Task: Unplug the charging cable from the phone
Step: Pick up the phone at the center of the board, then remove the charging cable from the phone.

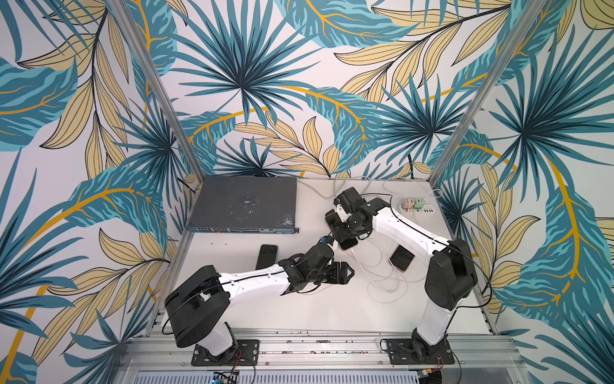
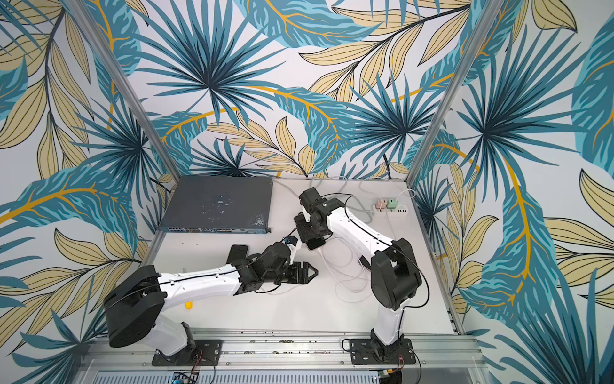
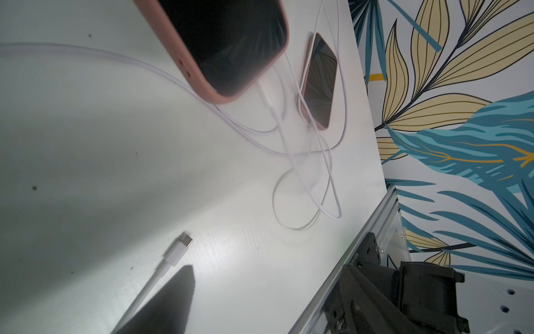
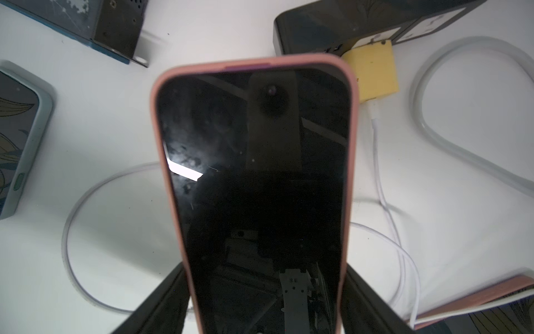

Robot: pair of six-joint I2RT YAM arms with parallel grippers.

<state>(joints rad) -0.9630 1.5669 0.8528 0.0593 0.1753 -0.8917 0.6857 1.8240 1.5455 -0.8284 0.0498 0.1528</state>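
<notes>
The right hand clasps the pink phone, its free end pointing near toward the released left hand, which has a loose cable plug just ahead of it.

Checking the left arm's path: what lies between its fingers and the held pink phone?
The left wrist view shows a loose plug just ahead of the left finger, then bare table, then white cable lying before the phone.

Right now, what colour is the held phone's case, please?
Pink phone case; right wrist view shows it best.
</notes>
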